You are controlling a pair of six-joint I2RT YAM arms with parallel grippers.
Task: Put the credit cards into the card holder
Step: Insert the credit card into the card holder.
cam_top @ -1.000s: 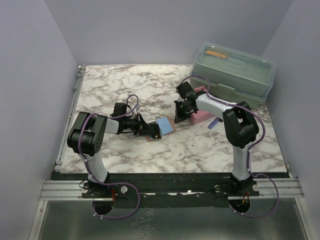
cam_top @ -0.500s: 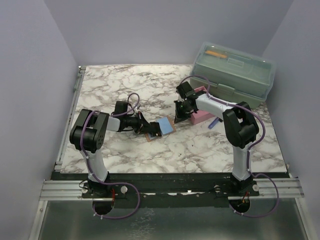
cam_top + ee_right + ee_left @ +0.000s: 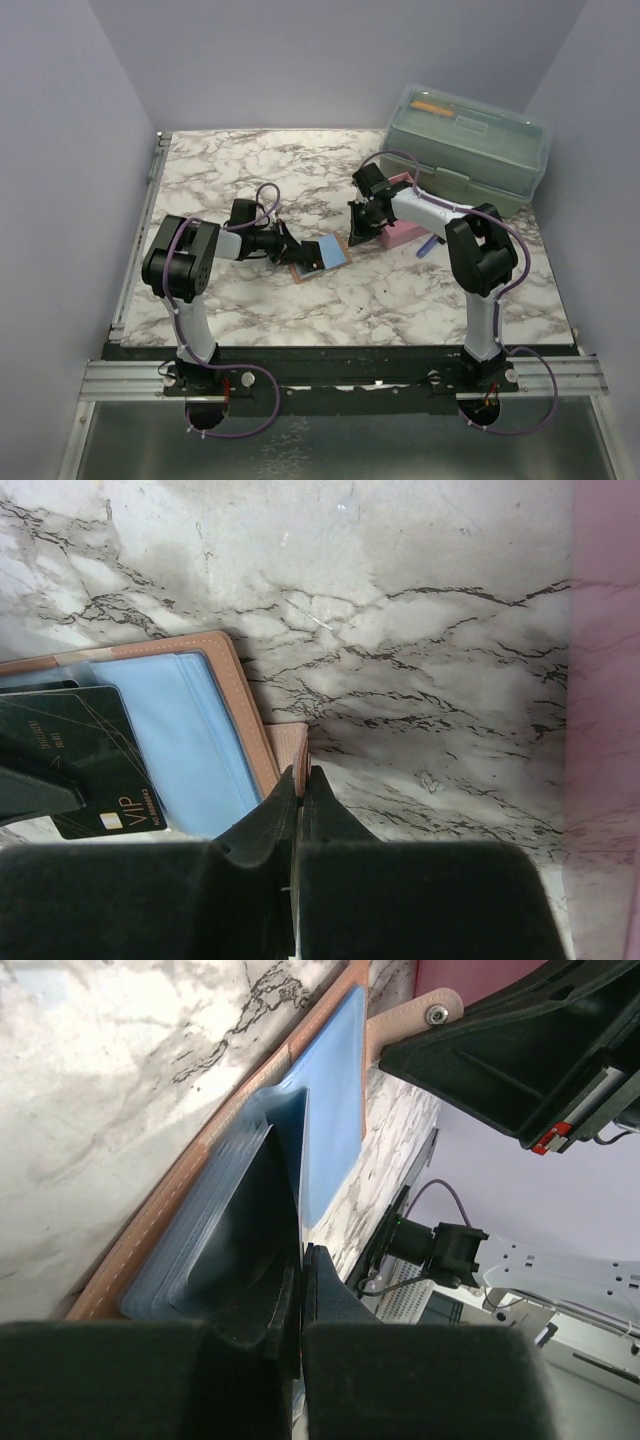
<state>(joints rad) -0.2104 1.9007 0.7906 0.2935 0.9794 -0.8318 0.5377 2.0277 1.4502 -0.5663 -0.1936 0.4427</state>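
diagonally laid card holder (image 3: pixel 200 725): right pincer (image 3: pixel 297 780) pinches its tab (image 3: pixel 288 742), left pincer (image 3: pixel 300 1260) dark card (image 3: pixel 95 755).

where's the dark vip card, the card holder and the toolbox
dark vip card (image 3: pixel 95 755), right wrist view, middle of its face
card holder (image 3: pixel 185 730), right wrist view, blue inner pocket
toolbox (image 3: pixel 470 128), top view, lid

Top view: even, diffuse overhead light; the marble table (image 3: pixel 230 170) is uniformly bright, and arm shadows are soft. Left wrist view: the left gripper (image 3: pixel 301 1260) is underexposed and blurred; the card holder (image 3: pixel 140 1245) stitching is sharp. Right wrist view: the right gripper (image 3: pixel 301 780) is defocused; print on the dark credit card (image 3: pixel 90 760) is legible.
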